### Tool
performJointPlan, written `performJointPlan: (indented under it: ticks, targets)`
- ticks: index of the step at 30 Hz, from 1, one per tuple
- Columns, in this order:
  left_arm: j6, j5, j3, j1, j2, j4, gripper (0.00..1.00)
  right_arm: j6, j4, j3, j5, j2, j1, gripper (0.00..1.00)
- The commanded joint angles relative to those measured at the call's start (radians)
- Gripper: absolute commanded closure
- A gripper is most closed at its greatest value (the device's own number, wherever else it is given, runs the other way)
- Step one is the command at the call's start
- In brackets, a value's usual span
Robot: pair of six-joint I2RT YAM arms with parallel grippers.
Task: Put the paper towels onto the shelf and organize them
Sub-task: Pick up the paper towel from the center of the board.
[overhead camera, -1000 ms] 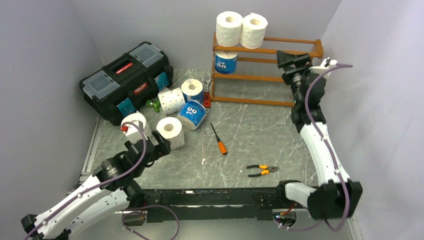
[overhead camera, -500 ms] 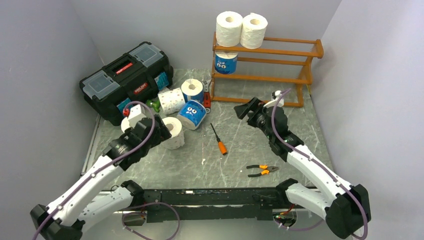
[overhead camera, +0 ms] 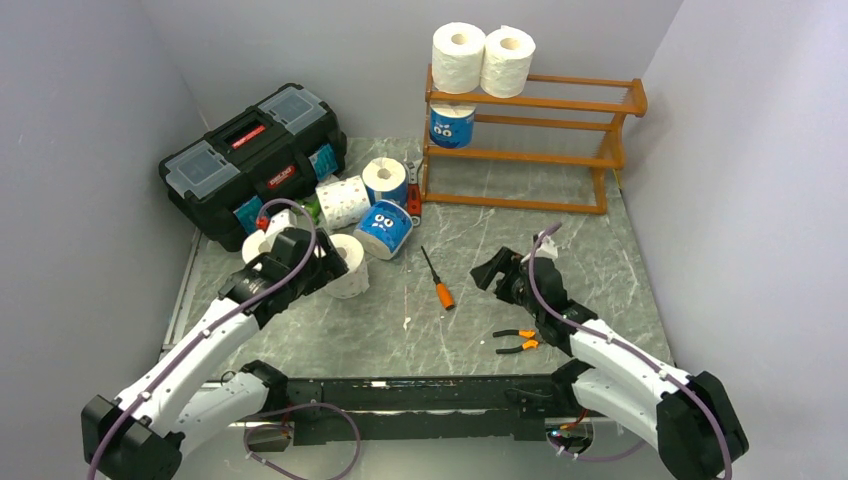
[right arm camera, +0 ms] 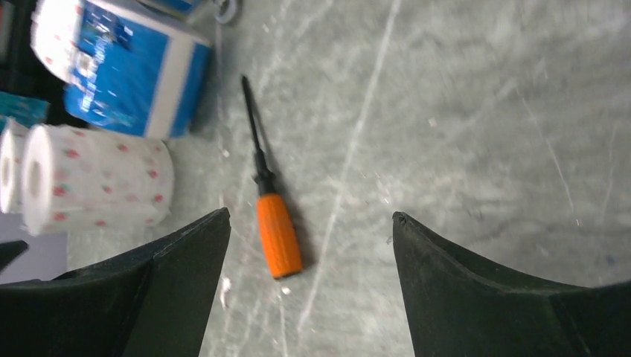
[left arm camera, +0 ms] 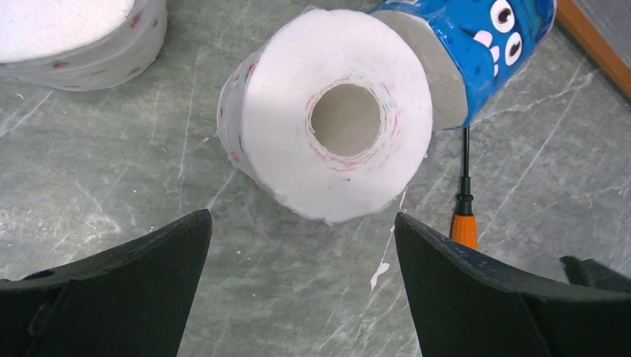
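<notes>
The shelf (overhead camera: 560, 102) stands at the back, with two white paper towels (overhead camera: 458, 55) (overhead camera: 508, 60) on its top tier and a blue one (overhead camera: 452, 125) on the middle tier. Several loose rolls lie left of it by the toolbox. A white roll (overhead camera: 348, 262) (left arm camera: 327, 111) stands upright, its core facing up, before my left gripper (overhead camera: 318, 262) (left arm camera: 301, 216), which is open just short of it. A blue roll (overhead camera: 384, 228) (left arm camera: 476, 52) touches that roll. My right gripper (overhead camera: 487, 270) (right arm camera: 311, 214) hangs open and holds nothing, low over mid-table.
A black toolbox (overhead camera: 255, 160) sits at the back left. An orange-handled screwdriver (overhead camera: 437, 280) (right arm camera: 275, 230) lies to the left of my right jaws. Orange pliers (overhead camera: 522, 342) lie near the front edge. Grey walls close in on both sides.
My right arm has swung down from the shelf's right end to the table's middle, to the right of the screwdriver. My left arm has reached forward to the white roll.
</notes>
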Motion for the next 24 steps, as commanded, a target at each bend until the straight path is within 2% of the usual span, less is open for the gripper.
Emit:
performJointPlan:
  ticks: [1,15,22,24]
  targets:
    - [0.035,0.020,0.013,0.021,0.036,0.043,0.01,0.049,0.111,-0.067,-0.057,-0.025,0.005,0.18]
    - [-0.003,0.086,0.006,0.141,0.137,0.125,0.01,0.028,0.057,-0.093,-0.045,-0.085,0.012,0.23]
    - [-0.028,0.114,0.012,0.143,0.199,0.142,0.09,0.027,0.064,-0.088,-0.052,-0.069,0.014,0.24]
    - [-0.033,0.113,0.013,0.143,0.206,0.143,0.14,0.023,0.057,-0.081,-0.055,-0.069,0.013,0.24]
